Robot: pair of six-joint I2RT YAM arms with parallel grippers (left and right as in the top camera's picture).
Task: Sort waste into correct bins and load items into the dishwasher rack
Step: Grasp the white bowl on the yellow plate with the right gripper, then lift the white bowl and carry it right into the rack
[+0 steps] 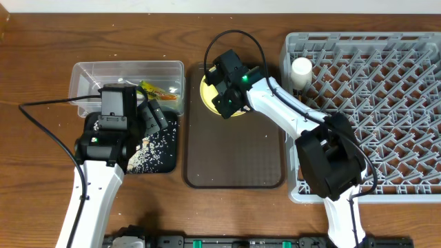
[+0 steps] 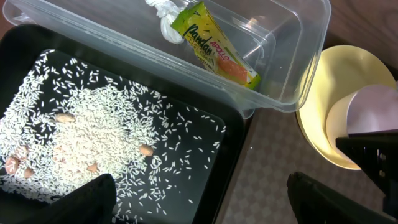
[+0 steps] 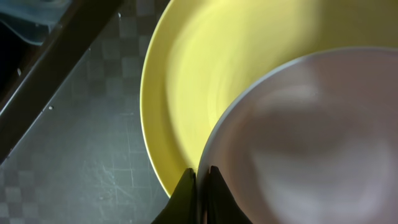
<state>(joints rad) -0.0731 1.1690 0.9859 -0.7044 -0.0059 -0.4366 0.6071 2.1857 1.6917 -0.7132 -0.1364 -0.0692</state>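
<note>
A pale pinkish-white bowl (image 3: 311, 137) sits on the round yellow plate (image 1: 207, 89) at the back of the brown serving tray. My right gripper (image 3: 202, 177) is shut on the bowl's rim, one finger inside and one outside. My left gripper (image 2: 205, 202) stands open over the right edge of the black tray (image 2: 205, 168), holding nothing. White rice grains (image 2: 81, 130) lie scattered in that tray. The clear tub (image 1: 83, 69) behind it holds the green-yellow snack wrapper (image 2: 214, 50) and a white paper wad (image 2: 165, 15). A small white cup (image 1: 301, 67) stands in the grey dishwasher rack (image 1: 386, 103).
The dark brown serving tray (image 1: 234, 151) lies between the bins and the rack. A few brown bits lie among the rice (image 2: 146, 149). The right arm reaches from the rack's near left corner across the serving tray.
</note>
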